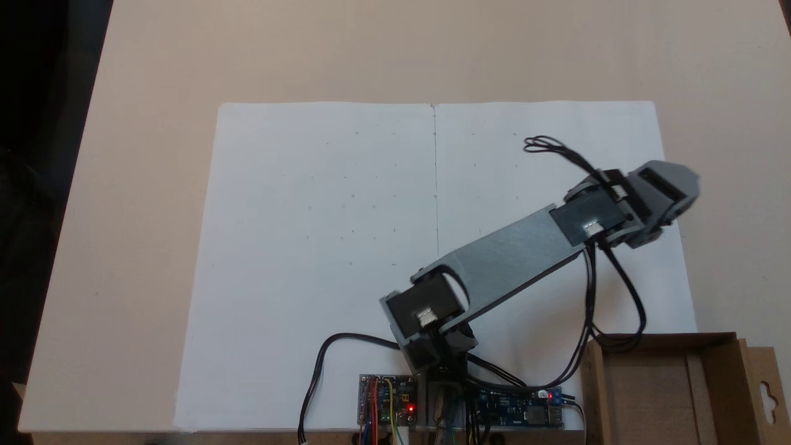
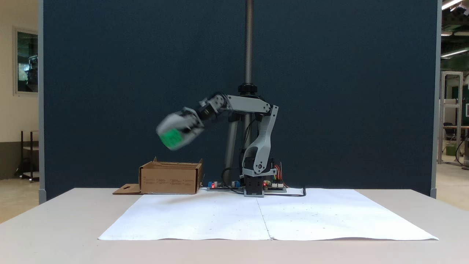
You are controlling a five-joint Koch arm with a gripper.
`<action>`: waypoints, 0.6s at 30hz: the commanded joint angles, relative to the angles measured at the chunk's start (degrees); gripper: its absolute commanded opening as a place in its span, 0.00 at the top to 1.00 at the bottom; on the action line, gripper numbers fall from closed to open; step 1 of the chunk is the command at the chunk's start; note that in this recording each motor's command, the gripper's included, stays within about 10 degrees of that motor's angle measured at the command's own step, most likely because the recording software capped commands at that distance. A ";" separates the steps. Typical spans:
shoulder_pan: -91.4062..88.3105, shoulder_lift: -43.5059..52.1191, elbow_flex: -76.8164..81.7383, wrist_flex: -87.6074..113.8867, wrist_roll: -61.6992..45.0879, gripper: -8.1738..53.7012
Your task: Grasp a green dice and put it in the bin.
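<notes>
The green dice (image 2: 171, 138) is a small bright green cube held in the air, blurred by motion, between the grey fingers of my gripper (image 2: 174, 137). The gripper is shut on it, well above the table and a little above the bin (image 2: 170, 178), a brown cardboard box with low walls. From above, the gripper (image 1: 670, 188) hangs over the right edge of the white paper, and the dice is hidden under it. The bin (image 1: 667, 389) stands at the bottom right there, its flap with the keyhole cutout (image 1: 766, 389) pointing right.
Two white paper sheets (image 1: 371, 247) cover the middle of the beige table (image 1: 123, 185). The arm's base and circuit boards (image 1: 389, 402) sit at the table's edge beside the bin, with black cables (image 1: 593, 296) trailing from the arm. A dark blue screen (image 2: 329, 91) stands behind.
</notes>
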 commanded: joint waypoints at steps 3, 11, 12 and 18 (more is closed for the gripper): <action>11.87 -3.25 -8.26 -2.46 9.32 0.68; 33.57 -8.00 -14.94 16.06 12.39 0.68; 34.10 -8.17 -14.94 17.56 12.39 0.68; 37.79 -9.93 -14.94 27.16 12.39 0.68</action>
